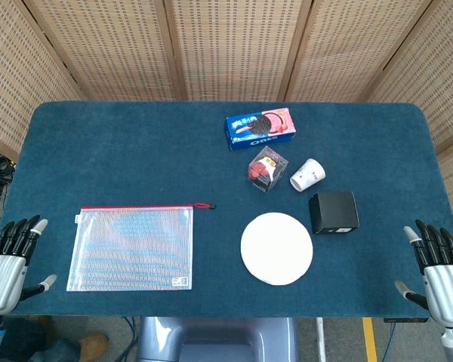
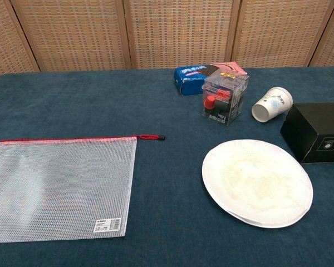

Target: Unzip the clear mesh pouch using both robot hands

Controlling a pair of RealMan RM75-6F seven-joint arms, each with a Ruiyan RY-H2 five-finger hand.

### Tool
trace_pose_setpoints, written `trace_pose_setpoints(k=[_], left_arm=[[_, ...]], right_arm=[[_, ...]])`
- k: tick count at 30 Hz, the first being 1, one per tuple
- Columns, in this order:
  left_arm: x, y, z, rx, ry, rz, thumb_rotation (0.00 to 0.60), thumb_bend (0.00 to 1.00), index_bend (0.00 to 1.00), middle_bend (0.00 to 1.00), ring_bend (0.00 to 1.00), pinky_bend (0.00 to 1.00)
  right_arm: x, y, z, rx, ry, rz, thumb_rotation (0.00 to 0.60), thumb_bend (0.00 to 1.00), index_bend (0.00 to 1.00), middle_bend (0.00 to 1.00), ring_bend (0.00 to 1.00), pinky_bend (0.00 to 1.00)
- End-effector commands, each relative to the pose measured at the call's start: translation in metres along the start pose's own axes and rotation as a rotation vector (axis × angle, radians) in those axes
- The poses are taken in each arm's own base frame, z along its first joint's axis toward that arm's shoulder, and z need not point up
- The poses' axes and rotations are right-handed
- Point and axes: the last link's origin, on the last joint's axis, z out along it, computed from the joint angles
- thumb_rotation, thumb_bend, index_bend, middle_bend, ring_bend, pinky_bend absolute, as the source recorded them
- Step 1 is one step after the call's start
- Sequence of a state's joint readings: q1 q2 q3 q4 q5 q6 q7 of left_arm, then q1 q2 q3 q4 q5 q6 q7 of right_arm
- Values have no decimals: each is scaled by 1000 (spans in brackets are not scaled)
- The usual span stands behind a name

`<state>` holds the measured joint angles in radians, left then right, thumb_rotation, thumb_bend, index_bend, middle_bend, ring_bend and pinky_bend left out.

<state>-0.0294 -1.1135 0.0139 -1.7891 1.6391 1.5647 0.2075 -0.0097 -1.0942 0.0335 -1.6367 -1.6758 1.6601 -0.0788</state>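
The clear mesh pouch (image 1: 130, 247) (image 2: 58, 189) lies flat on the blue table, left of centre, with a red zipper along its far edge. The red zipper pull (image 1: 204, 205) (image 2: 152, 137) sticks out at the pouch's right end. My left hand (image 1: 7, 265) hovers at the table's front left corner, left of the pouch, fingers spread and holding nothing. My right hand (image 1: 439, 273) hangs at the front right corner, fingers apart, empty. Neither hand shows in the chest view.
A white plate (image 1: 276, 248) (image 2: 257, 182) lies right of the pouch. Behind it sit a black box (image 1: 334, 212) (image 2: 316, 131), a tipped paper cup (image 1: 307, 174) (image 2: 272, 104), a clear plastic box (image 1: 268, 169) (image 2: 225, 97) and a blue biscuit pack (image 1: 260, 127) (image 2: 197, 78).
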Motion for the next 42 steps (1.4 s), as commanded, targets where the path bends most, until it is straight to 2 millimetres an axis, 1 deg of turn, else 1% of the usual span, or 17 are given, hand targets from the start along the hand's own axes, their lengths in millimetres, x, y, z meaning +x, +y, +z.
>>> trace_pose_setpoints(k=[1, 7, 8, 9, 11, 12, 13, 15, 16, 17, 20, 24, 29, 31, 36, 39, 42], left_arm=[[0, 0, 0, 1, 0, 1, 600, 0, 0, 0, 0, 0], [-2, 0, 1, -1, -3, 2, 600, 0, 0, 0, 0, 0], [-2, 0, 2, -4, -2, 3, 600, 0, 0, 8, 25, 6], [-3, 1, 3, -11, 1, 5, 600, 0, 0, 59, 97, 49], [-3, 4, 10, -24, 22, 0, 600, 0, 0, 312, 388, 276], [-3, 8, 18, -38, 38, -11, 600, 0, 16, 522, 609, 491], [-4, 12, 25, -51, 31, -22, 600, 0, 72, 681, 755, 672], [-5, 25, 43, -104, 10, -39, 600, 0, 166, 797, 862, 854], [-4, 35, 61, -138, 16, -22, 600, 0, 209, 850, 909, 932], [-5, 42, 73, -155, 17, -5, 600, 0, 227, 891, 943, 980], [-10, 75, 114, -214, -38, 0, 600, 0, 292, 961, 994, 1000], [-17, 112, 156, -262, -106, 25, 600, 0, 319, 973, 1000, 1000], [-39, 159, 207, -274, -232, -4, 600, 9, 344, 974, 1000, 1000], [-49, 173, 222, -267, -280, -29, 600, 47, 344, 974, 1000, 1000], [-68, 198, 246, -254, -298, -13, 600, 248, 377, 974, 1000, 1000], [-78, 210, 258, -252, -282, 9, 600, 269, 396, 974, 1000, 1000], [-92, 222, 267, -242, -324, 2, 600, 269, 411, 974, 1000, 1000]], right_arm=[[0, 0, 0, 0, -1, 0, 600, 0, 49, 0, 0, 0], [0, 0, -1, -1, -3, 6, 600, 0, 49, 0, 0, 0], [0, 0, -1, -1, -4, 8, 600, 0, 49, 0, 0, 0], [0, 0, -1, -2, -3, 10, 600, 0, 49, 0, 0, 0], [0, 0, 0, -1, -5, 12, 600, 0, 49, 0, 0, 0], [-1, 1, 1, -1, -9, 11, 600, 0, 49, 0, 0, 0], [-2, 1, 1, -3, -14, 10, 600, 0, 49, 0, 0, 0], [-3, 2, 3, -6, -22, 6, 600, 0, 49, 0, 0, 0], [-4, 2, 4, -8, -26, 3, 600, 0, 49, 0, 0, 0], [-4, 2, 4, -9, -28, 2, 600, 0, 49, 0, 0, 0], [-6, 1, 7, -10, -27, -5, 600, 0, 49, 0, 0, 0], [-8, 1, 8, -20, -32, -18, 600, 0, 49, 0, 0, 0], [-12, 5, 13, -43, -41, -33, 600, 0, 49, 0, 0, 0], [-13, 9, 16, -57, -46, -37, 600, 0, 49, 0, 0, 0], [-12, 15, 20, -76, -41, -42, 600, 0, 50, 0, 0, 0], [-11, 16, 21, -83, -38, -41, 600, 0, 50, 0, 0, 0], [-11, 16, 21, -82, -39, -42, 600, 0, 50, 0, 0, 0]])
